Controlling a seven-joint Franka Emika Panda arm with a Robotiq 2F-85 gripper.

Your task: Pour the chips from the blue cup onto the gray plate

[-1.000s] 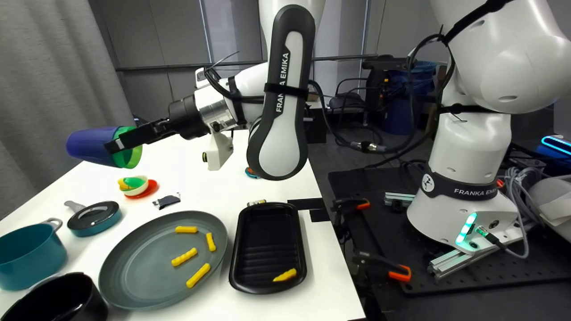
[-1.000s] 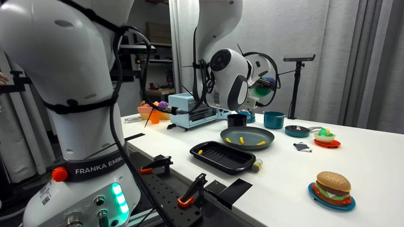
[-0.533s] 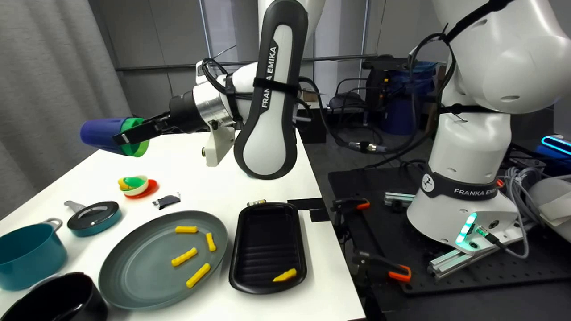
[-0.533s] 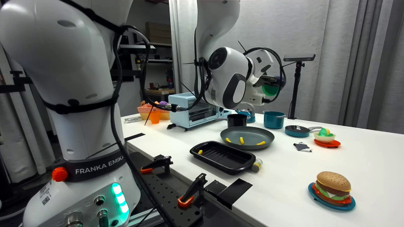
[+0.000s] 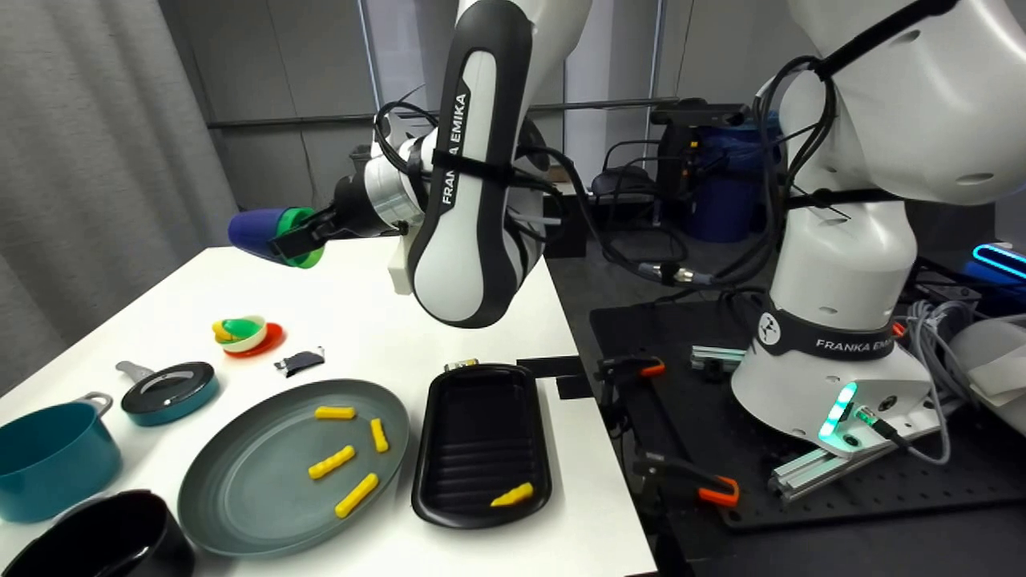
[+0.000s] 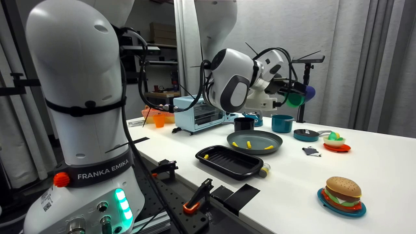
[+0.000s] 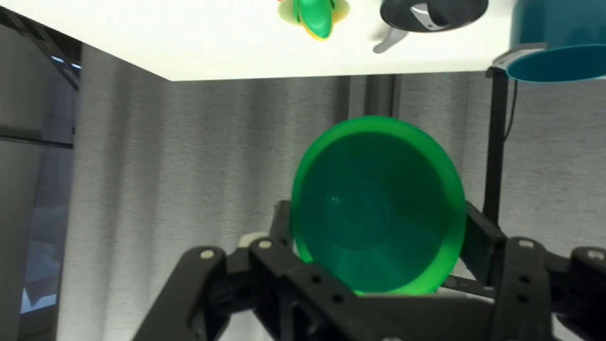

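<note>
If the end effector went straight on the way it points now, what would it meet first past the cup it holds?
Most likely the gray curtain, which shows around the cup in the wrist view, beyond the table. Depth is unclear, and the cup hides what lies directly behind it.

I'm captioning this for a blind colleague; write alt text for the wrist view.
The gripper holds a cup by its sides, its green, seemingly empty inside facing the viewer. The picture is upside down, the white table along the top with a teal pot, a black-topped pan and green and yellow pieces; a gray curtain hangs behind.
</note>
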